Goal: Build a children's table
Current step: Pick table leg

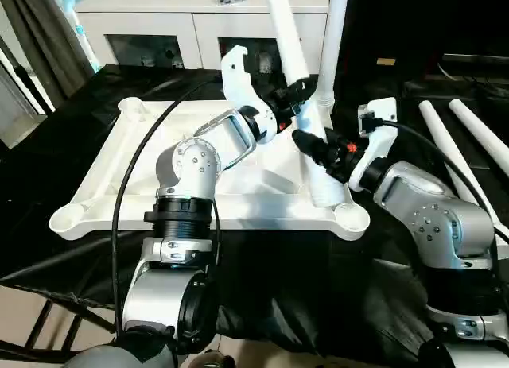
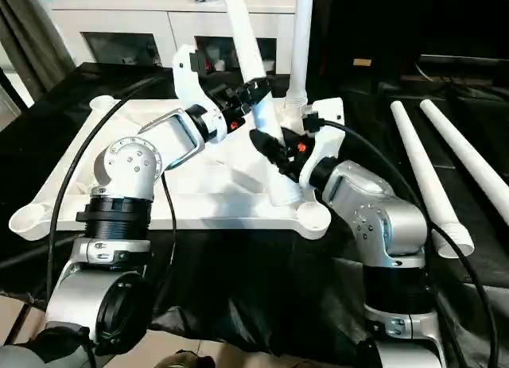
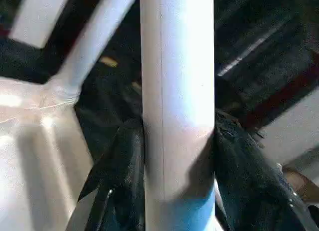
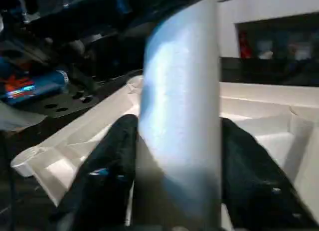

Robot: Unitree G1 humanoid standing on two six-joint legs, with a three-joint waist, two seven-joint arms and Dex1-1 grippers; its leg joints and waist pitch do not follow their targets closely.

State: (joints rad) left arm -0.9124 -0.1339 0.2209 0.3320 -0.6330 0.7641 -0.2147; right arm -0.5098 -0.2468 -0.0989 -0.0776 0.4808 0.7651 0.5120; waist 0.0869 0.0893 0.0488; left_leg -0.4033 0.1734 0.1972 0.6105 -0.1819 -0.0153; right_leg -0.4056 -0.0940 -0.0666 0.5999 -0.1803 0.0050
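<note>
Silver forearms (image 1: pixel 203 157), black cables, black-fingered end effectors.

the tilted leg (image 1: pixel 296 62) runs off the top edge, so its upper end is cut away, and its foot shows below the right claw (image 1: pixel 312 145), by the near right socket (image 1: pixel 351 217). the upright leg (image 1: pixel 334 42) behind it is cropped at the top too. in the right wrist view the leg (image 4: pixel 182 106) is a blur. the two spare legs (image 2: pixel 445 161) run off past the right edge in the left eye view. the cabinet (image 1: pixel 159 30) is cropped above.
</note>
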